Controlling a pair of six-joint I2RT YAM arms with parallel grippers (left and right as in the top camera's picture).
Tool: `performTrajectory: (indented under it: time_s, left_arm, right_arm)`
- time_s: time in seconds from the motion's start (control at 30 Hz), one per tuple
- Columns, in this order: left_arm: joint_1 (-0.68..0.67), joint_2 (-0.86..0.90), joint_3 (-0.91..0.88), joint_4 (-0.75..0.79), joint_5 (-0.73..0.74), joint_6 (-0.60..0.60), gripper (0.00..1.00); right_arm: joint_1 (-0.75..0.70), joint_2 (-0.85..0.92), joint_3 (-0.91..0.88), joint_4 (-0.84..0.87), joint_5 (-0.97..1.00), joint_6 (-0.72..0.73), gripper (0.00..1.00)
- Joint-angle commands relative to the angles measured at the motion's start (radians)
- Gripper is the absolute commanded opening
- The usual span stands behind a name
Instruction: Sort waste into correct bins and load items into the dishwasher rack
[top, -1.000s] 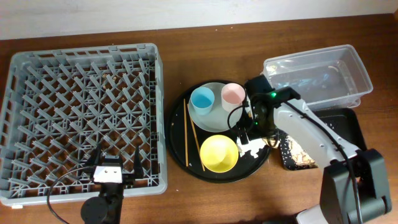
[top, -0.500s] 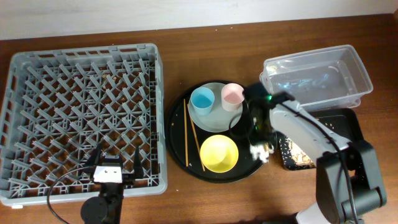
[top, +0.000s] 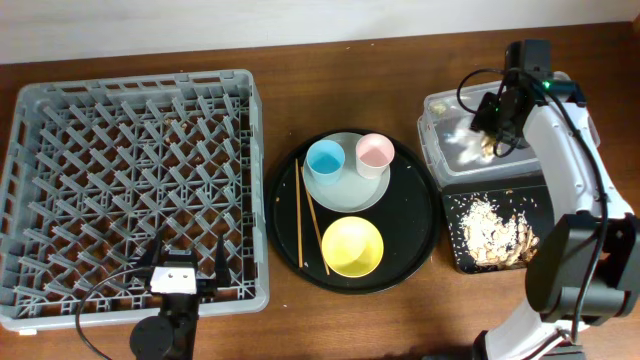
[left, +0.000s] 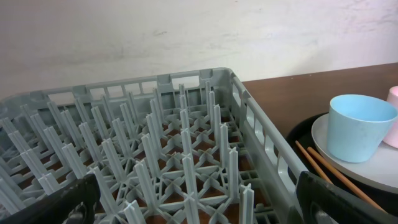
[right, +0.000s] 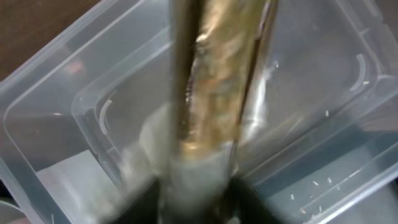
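My right gripper (top: 490, 125) hangs over the clear tub (top: 560, 110). In the right wrist view it (right: 199, 186) is half open, letting go of a blurred white tissue (right: 198, 168), with a gold-brown foil wrapper (right: 217, 74) reaching out past it above the tub floor (right: 56, 99). Beige food scraps (top: 490, 232) lie in the black rectangular tray (top: 560, 200). The blue cup (top: 325, 160) and pink cup (top: 375, 152) stand on the pale plate (top: 350, 190). The yellow bowl (top: 352, 246) and two chopsticks (top: 298, 215) lie beside them. My left gripper (top: 190, 255) is open and empty over the grey rack (top: 135, 85).
The cups, plate, bowl and chopsticks sit on a large round black tray (top: 420, 215) between the rack and the bins. The left wrist view shows the rack's pegs (left: 186, 155), the blue cup (left: 360, 124) and the chopsticks (left: 323, 171).
My right gripper lifted the white tissue off the round tray's right edge and swung back and right to above the clear tub. The left arm has not moved.
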Motion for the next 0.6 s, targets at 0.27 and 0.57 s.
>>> performTrajectory:
  time_s: [0.27, 0.57]
  left_arm:
    - [-0.003, -0.004, -0.005, -0.001, 0.007, 0.016, 0.99]
    - [-0.003, -0.004, -0.005, -0.001, 0.007, 0.016, 0.99]
  right_arm:
    - [0.042, -0.386, 0.19, -0.484, -0.389, -0.289, 0.99]
    - [0.397, -0.365, 0.19, -0.586, -0.391, -0.291, 0.99]
